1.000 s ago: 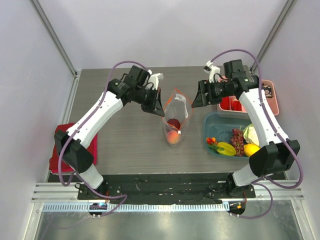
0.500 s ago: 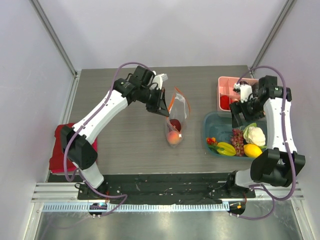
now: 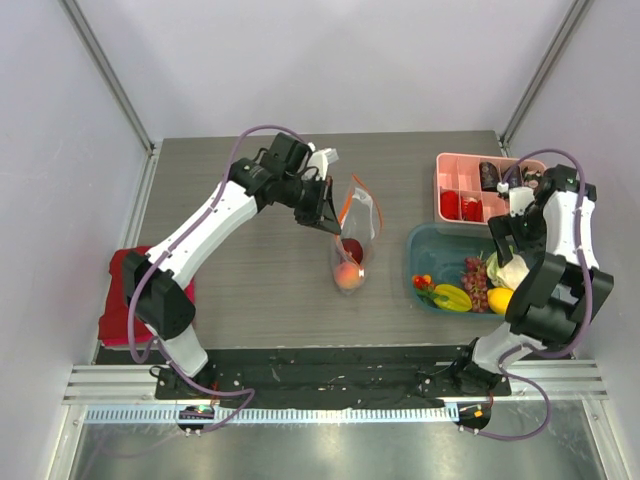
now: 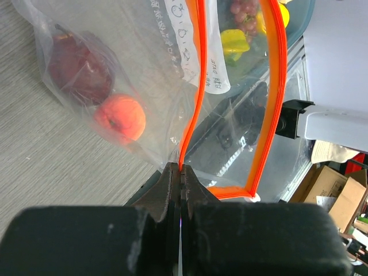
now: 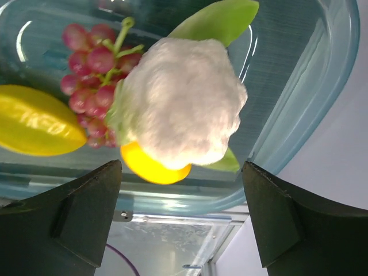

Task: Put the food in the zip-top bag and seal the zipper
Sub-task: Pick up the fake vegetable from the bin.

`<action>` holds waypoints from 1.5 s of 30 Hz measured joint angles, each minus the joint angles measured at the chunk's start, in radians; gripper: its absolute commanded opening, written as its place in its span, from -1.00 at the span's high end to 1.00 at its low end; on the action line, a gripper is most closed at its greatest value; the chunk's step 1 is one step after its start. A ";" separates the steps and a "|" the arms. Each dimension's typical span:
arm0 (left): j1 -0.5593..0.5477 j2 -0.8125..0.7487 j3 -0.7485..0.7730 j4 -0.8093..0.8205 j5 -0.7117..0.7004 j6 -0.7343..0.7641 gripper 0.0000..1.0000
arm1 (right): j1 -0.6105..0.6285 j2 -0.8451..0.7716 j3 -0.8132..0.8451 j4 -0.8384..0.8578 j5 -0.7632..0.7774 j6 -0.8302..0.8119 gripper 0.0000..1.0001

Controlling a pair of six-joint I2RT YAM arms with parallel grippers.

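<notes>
Label (image 4: 214,72) on zip-top bag (image 4: 132,40), print unreadable, left gripper (image 4: 181,172) pinching zipper (image 4: 199,57)

zip-top bag (image 3: 352,235) sits mid table w/ the peach (image 3: 346,274) inside, near end. tub (image 3: 415,240) to its right holds starfruit (image 3: 452,297), grapes (image 3: 474,282), lemon (image 5: 152,164) & cauliflower (image 5: 181,109) partly over the lemon. tray (image 3: 441,170) just behind tub, cloth (image 3: 118,300) at far left edge

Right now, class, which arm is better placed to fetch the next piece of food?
Right. The right gripper, open, hangs over the cauliflower in the blue tub; the left gripper is shut on the zipper.
</notes>
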 measured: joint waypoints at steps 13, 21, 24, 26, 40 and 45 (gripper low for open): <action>0.000 0.011 0.000 0.006 0.000 0.002 0.99 | -0.008 0.187 -0.004 0.053 0.000 0.027 -0.85; 0.000 0.023 0.000 0.006 -0.001 0.001 1.00 | -0.008 0.189 -0.023 0.065 0.000 0.023 -0.80; 0.000 0.027 0.000 0.006 -0.001 0.001 1.00 | -0.010 0.197 -0.021 0.064 0.002 0.023 -0.35; 0.000 0.030 0.000 0.006 -0.001 0.000 1.00 | -0.013 0.206 -0.010 0.057 0.000 0.022 -0.11; 0.000 0.032 0.000 0.006 -0.001 0.001 1.00 | -0.098 0.244 0.197 -0.100 -0.119 0.008 0.52; 0.000 0.032 0.000 0.007 0.000 0.001 1.00 | -0.097 0.228 0.311 -0.148 -0.262 0.022 0.55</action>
